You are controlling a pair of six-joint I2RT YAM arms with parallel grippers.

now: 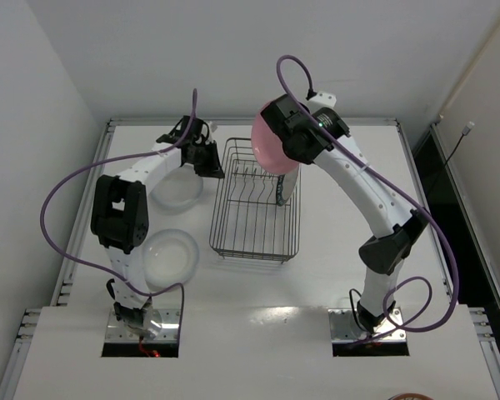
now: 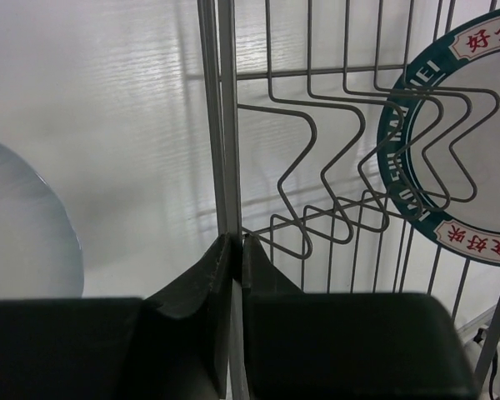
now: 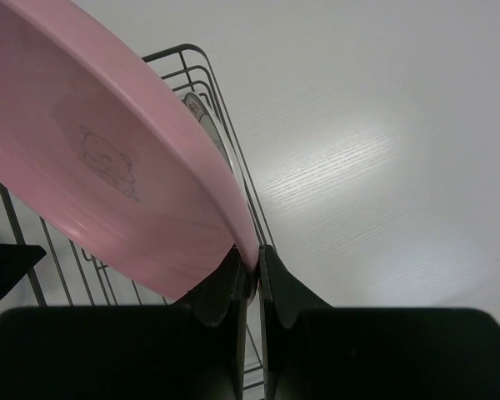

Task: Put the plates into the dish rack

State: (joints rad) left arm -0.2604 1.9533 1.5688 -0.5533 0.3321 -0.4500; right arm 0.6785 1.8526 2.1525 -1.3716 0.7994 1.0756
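The grey wire dish rack [image 1: 254, 208] sits mid-table. My left gripper [image 1: 213, 167] is shut on the rack's left rim wire [image 2: 224, 150], seen up close in the left wrist view [image 2: 237, 243]. My right gripper [image 1: 290, 148] is shut on the rim of the pink plate [image 1: 268, 140] and holds it tilted on edge above the rack's far end; the grip shows in the right wrist view [image 3: 254, 257] with the plate [image 3: 108, 167] over the rack wires [image 3: 233, 167]. The white plate with the blue-green patterned rim [image 1: 287, 188] stands inside the rack at its right side [image 2: 462, 142].
Two translucent whitish plates lie flat on the table left of the rack, one at the far left [image 1: 179, 193] and one nearer [image 1: 168, 257]. The edge of one shows in the left wrist view [image 2: 25, 233]. Purple cables loop over both arms.
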